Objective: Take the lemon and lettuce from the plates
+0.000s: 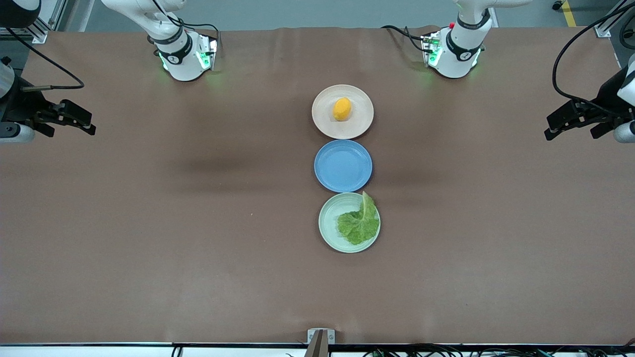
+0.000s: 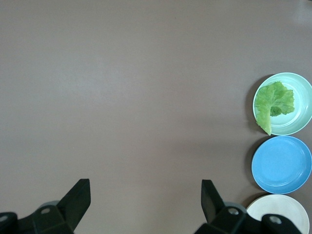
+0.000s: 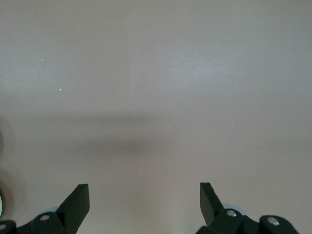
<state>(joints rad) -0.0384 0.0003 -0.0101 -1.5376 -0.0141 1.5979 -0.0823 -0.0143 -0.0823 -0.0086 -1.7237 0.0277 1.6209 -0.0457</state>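
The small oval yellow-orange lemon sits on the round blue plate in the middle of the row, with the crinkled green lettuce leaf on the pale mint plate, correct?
Not quite. The small oval yellow-orange lemon sits on the round beige-pink plate, as the front view shows. The round blue plate holds nothing. The crinkled green lettuce leaf is on the pale mint plate.

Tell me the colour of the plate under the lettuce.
Pale mint green plate, holding the lettuce; clearest in the front view.

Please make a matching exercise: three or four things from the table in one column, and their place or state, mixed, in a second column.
1. lemon
2. lettuce
3. blue plate
4. left gripper

A. on the mint green plate
B. open, holding nothing
C. on the beige-pink plate
D. bare, between the other two plates

Pairs: 1-C, 2-A, 3-D, 4-B
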